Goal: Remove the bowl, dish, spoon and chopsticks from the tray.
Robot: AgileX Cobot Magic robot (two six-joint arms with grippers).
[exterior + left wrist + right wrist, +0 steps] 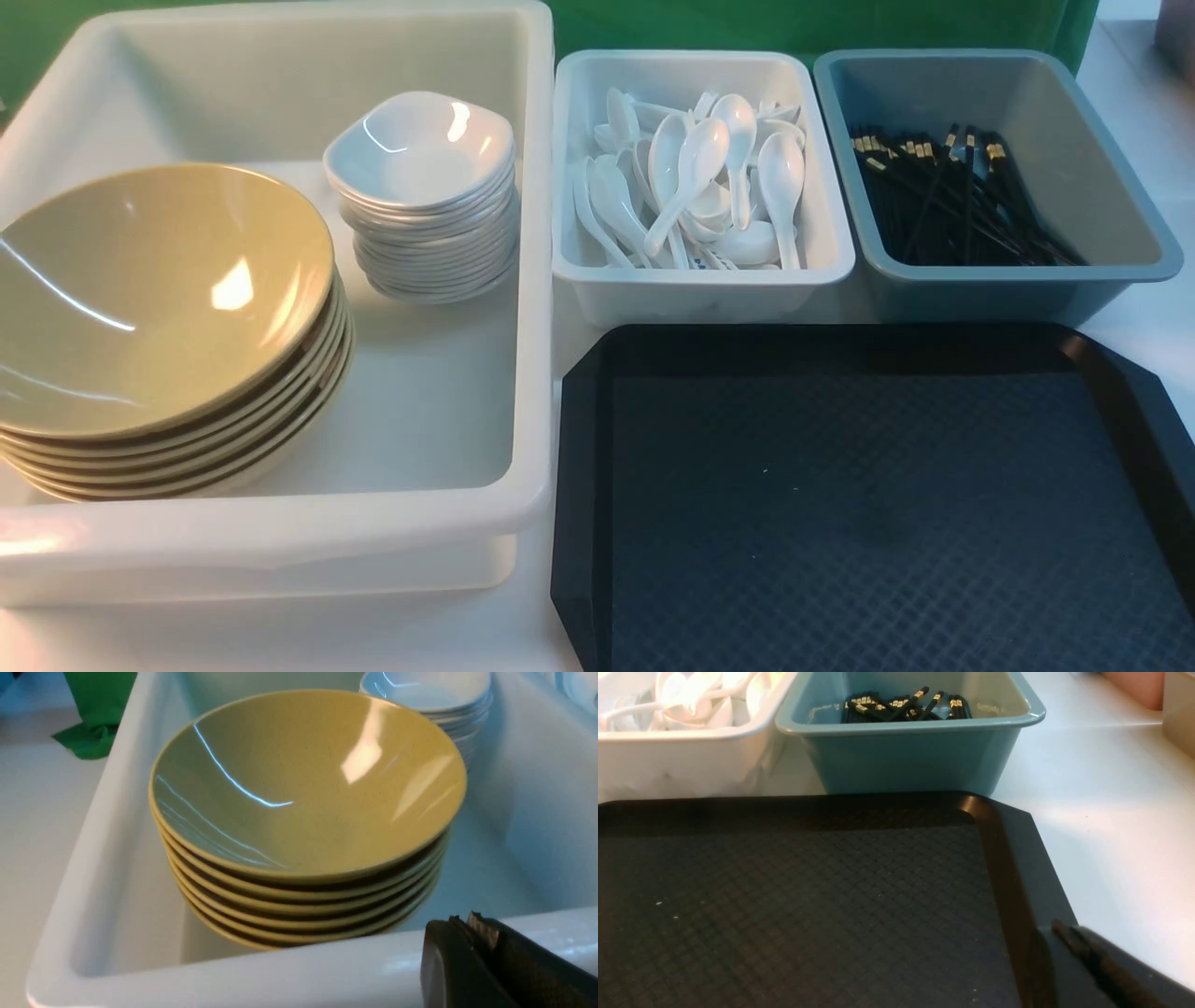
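Observation:
The black tray (840, 523) lies at the front right with nothing on its textured floor; it also shows in the right wrist view (808, 896). A stack of tan bowls (140, 289) (303, 784) and a stack of small white dishes (420, 149) (430, 690) stand in the large white tub (532, 280). White spoons (700, 177) lie in a small white tub. Black chopsticks (952, 196) (901, 704) lie in a blue-grey tub. My left gripper (462, 921) is shut and empty over the large tub's near wall. My right gripper (1059, 928) is shut and empty over the tray's right rim.
The small white tub (700, 280) and the blue-grey tub (1027, 280) stand side by side just behind the tray. The large white tub's right wall runs along the tray's left edge. White tabletop (1111, 835) lies right of the tray. Green cloth (93, 728) hangs behind.

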